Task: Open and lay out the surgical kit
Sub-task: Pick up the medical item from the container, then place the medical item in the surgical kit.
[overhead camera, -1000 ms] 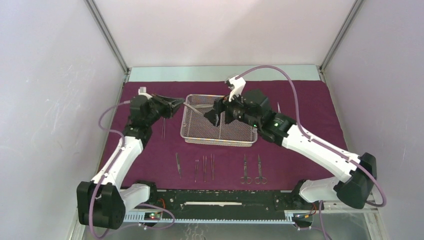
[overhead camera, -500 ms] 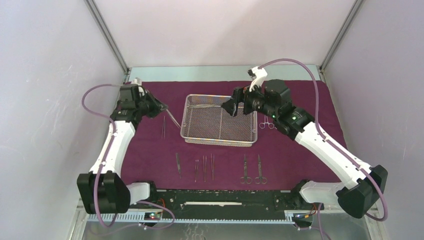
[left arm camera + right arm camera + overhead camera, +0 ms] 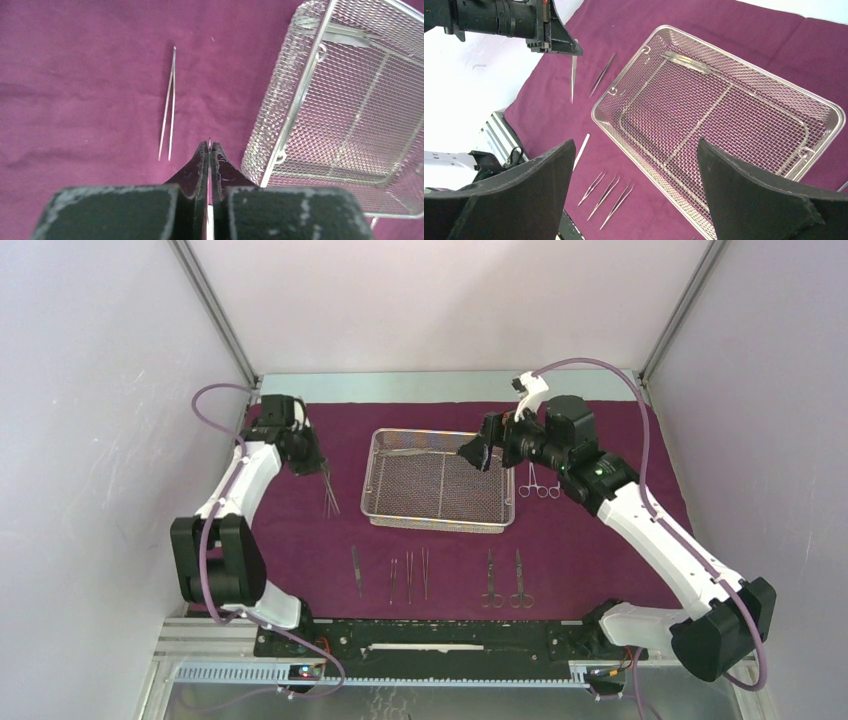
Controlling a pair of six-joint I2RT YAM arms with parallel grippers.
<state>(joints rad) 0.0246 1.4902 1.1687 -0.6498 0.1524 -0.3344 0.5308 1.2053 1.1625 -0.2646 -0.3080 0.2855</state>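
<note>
- Left gripper is clamping a slim steel instrument, its tip pointing down at the maroon-purple cloth wrap, left of the rectangular silver wire-mesh tray.
- Thin steel tweezers are lying just beside it, running near-to-far.
- Right gripper is hovering over the tray, spread wide and holding nothing.

Pale walls (aluminium corner posts)

Maroon cloth wrap spread flat; wire-mesh tray set upright at centre; clamp laid just right, tweezers left; 3 tweezers and 2 scissors ranged along near edge; slim steel piece pinched in left gripper.
</note>
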